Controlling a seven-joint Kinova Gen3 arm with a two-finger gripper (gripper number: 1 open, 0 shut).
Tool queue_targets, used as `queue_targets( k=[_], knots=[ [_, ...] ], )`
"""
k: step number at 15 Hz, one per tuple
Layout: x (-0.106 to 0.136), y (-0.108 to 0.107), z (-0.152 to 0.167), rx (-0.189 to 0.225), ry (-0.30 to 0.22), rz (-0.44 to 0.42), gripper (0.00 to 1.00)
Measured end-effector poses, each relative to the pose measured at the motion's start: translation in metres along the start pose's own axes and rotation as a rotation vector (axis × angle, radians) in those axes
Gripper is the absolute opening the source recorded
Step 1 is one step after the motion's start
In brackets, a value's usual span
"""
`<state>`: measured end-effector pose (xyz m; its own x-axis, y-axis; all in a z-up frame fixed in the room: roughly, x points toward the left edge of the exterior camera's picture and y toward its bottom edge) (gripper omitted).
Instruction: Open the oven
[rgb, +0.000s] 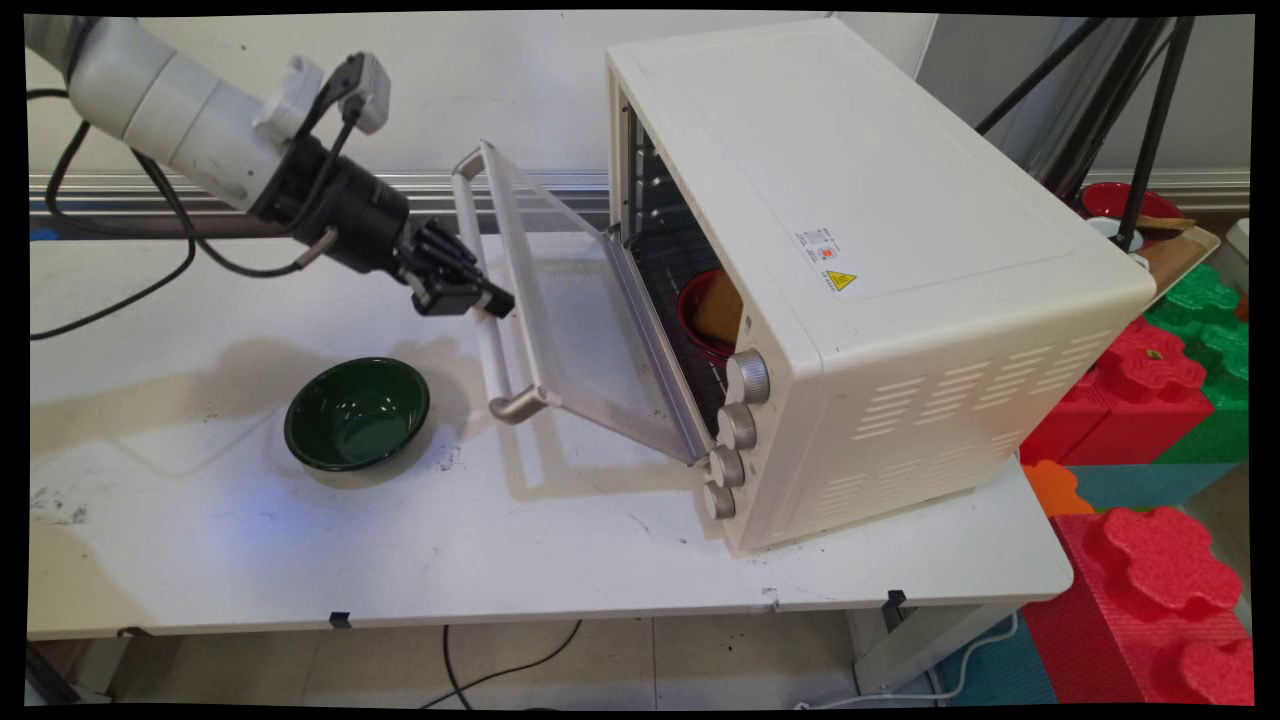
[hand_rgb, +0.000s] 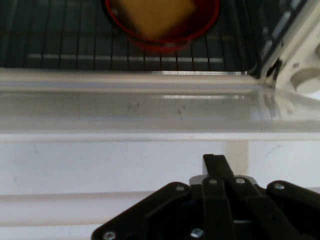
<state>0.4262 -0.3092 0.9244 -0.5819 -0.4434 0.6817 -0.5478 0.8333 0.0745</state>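
Right at the oven door handle

Your hand (rgb: 478, 293) sat against the metal door handle (rgb: 497, 360) of the white toaster oven (rgb: 880, 250). It was shut, not clamped on the bar. The glass door (rgb: 575, 320) hung partly open, tilted out at the oven's 9 o'clock. On the rack inside you had a red bowl (rgb: 690, 305) holding a yellow-brown block (rgb: 722, 305). An empty dark green bowl (rgb: 357, 413) stood on the bench (rgb: 250, 560), at 7 o'clock from the hand.
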Motion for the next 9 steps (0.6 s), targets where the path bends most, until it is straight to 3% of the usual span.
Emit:
queue_targets(
  k=[9],
  knots=[
    [-0.047, 0.004, 0.020, -0.001, -0.077, -0.016, 0.00]
  ],
)
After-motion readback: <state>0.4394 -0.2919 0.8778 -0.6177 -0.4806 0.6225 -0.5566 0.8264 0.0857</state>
